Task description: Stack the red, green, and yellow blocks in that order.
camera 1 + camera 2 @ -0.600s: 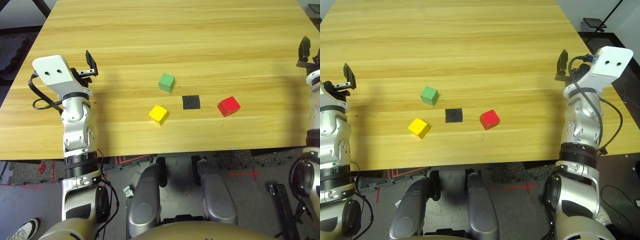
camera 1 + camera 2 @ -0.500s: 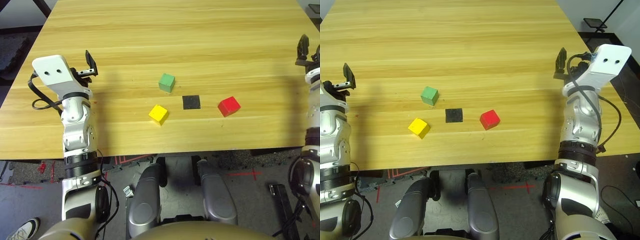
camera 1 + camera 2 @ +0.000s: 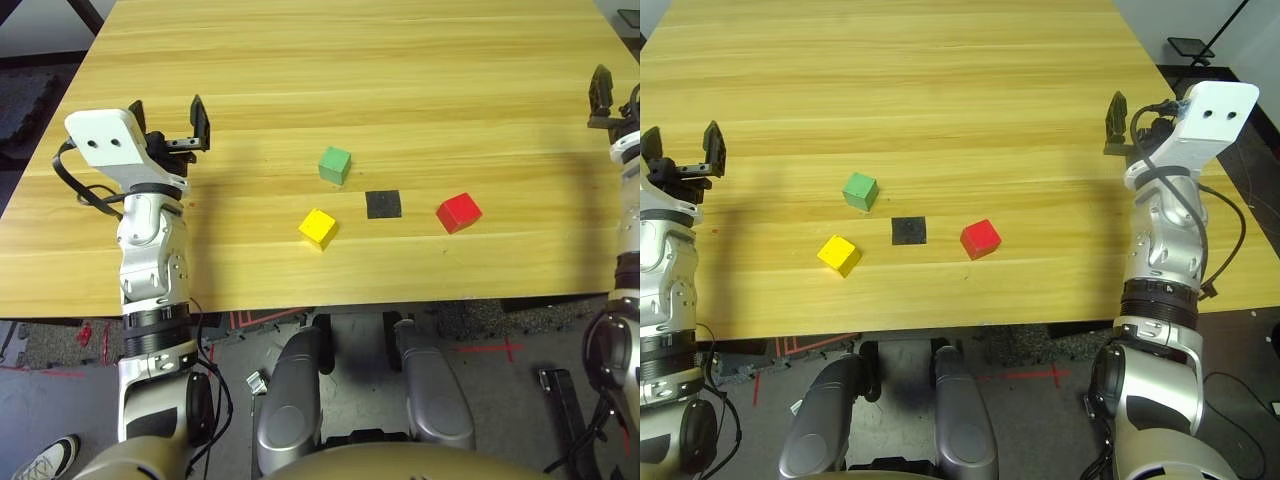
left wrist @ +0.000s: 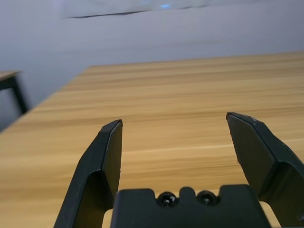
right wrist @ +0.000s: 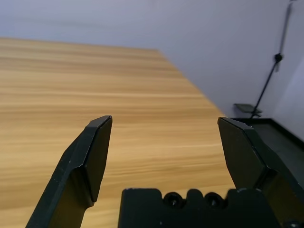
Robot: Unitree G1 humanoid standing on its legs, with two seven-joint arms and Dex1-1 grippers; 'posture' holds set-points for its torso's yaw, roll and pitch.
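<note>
While the three cubes lie apart on the tabletop (image 3: 400, 90) as they did a moment earlier, the change is confined to the arms. The left gripper (image 4: 174, 118), above the tabletop towards its left edge, has turned so that both its fingers now show from the head, where one showed before; its jaws are spread, with nothing between them. The right gripper (image 5: 165, 118), towards the right edge, has shifted slightly inwards, its jaws likewise spread and empty. The red cube (image 3: 459, 213) rests to the right of the black square patch (image 3: 383, 204), in the part towards the near edge. To the patch's left lie the green cube (image 3: 335, 165), farther from the near edge, and the yellow cube (image 3: 318, 228), closer to it. No cube is stacked. The movement suggests preparation for a first reach; red, probably the base, appears better placed for the right arm, green and yellow for the left. Each cube sits askew to the near edge, so jaws closing off its faces could twist it.
</note>
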